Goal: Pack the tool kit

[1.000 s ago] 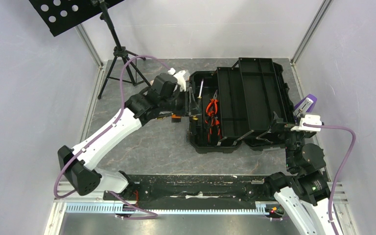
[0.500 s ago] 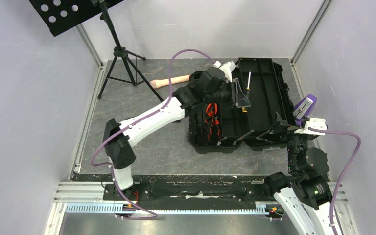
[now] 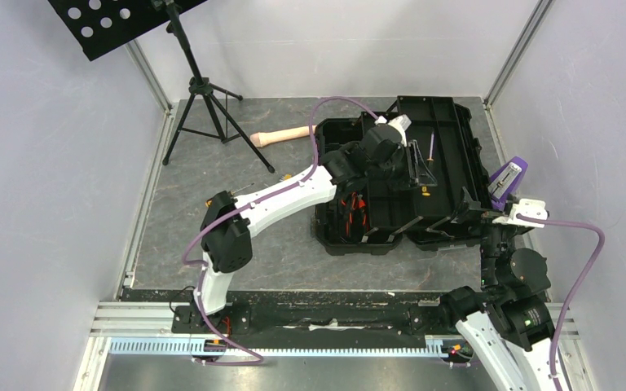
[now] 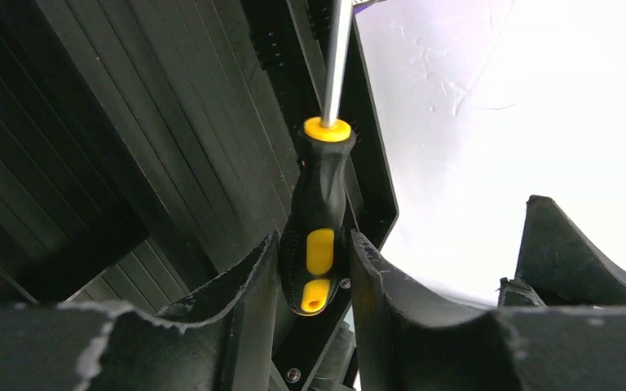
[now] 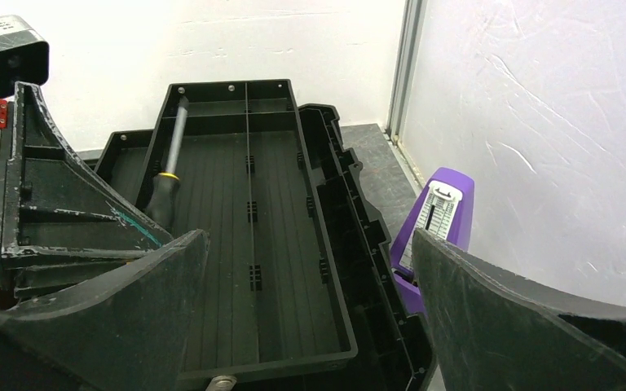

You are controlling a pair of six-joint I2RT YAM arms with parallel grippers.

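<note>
Two fingers of our left tool (image 4: 314, 244) are pinched on the black and yellow handle of the screwdriver (image 4: 318, 183), with its metal tip pointing far. We hold it low over the left slot in the right half of the open toolbox (image 3: 448, 106). To do this well, we think we should go down until the handle lies flat in the slot. Then we line it up with the long ribs and open slowly, so it does not roll. Our right tool (image 5: 307, 236) sits at the near right corner of the toolbox, fingers wide apart, holding nothing. Orange pliers (image 3: 353, 204) lie in the left half. The toolbox sits on the grey counter (image 3: 277, 244).
</note>
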